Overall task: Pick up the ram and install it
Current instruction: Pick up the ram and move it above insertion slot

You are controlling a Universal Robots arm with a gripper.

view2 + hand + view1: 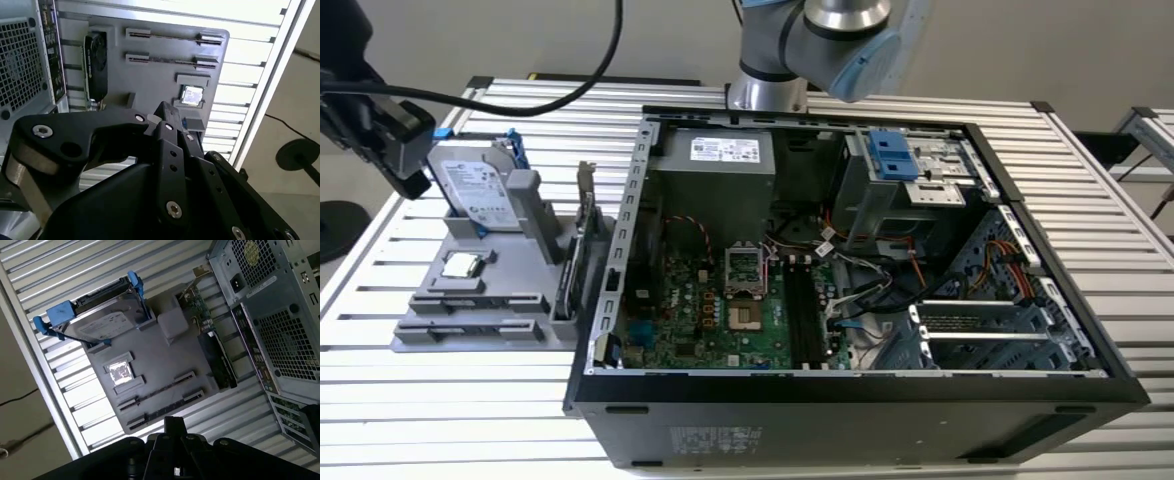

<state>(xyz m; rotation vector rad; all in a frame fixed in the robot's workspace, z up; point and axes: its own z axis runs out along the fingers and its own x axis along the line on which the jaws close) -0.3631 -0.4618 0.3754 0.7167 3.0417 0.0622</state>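
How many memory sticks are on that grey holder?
2. One ram stick stands in the grey holder's end slot, the other in the next slot, nearer the processor chip. None looks hidden.

In both wrist views the ram (167, 407) (172, 36) shows edge-on as a long, thin dark strip, standing on its long edge in the outermost slot of the gray holder (165, 352) on the table, level, between pale end clips.
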